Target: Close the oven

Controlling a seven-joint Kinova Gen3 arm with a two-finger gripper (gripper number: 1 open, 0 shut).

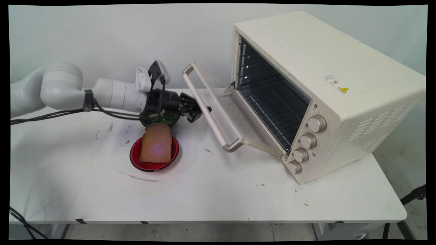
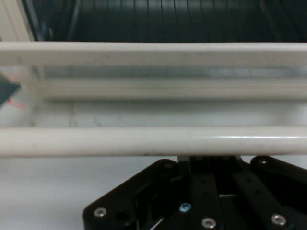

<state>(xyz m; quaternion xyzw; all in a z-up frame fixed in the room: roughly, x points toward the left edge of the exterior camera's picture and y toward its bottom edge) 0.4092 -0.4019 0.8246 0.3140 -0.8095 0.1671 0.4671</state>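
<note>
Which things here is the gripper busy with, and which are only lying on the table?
With the gripper:
- gripper, at the door handle
- oven, door partly open

Lying about:
- slice of bread on the red plate
- green bowl under the arm, behind the plate

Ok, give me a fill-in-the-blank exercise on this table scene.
1. The slice of bread lies on a ____ plate.
2. The oven door hangs ____.
3. The gripper is at the door's ____.
4. The oven has ____ knobs.

Missing: red; open; handle; four
</note>
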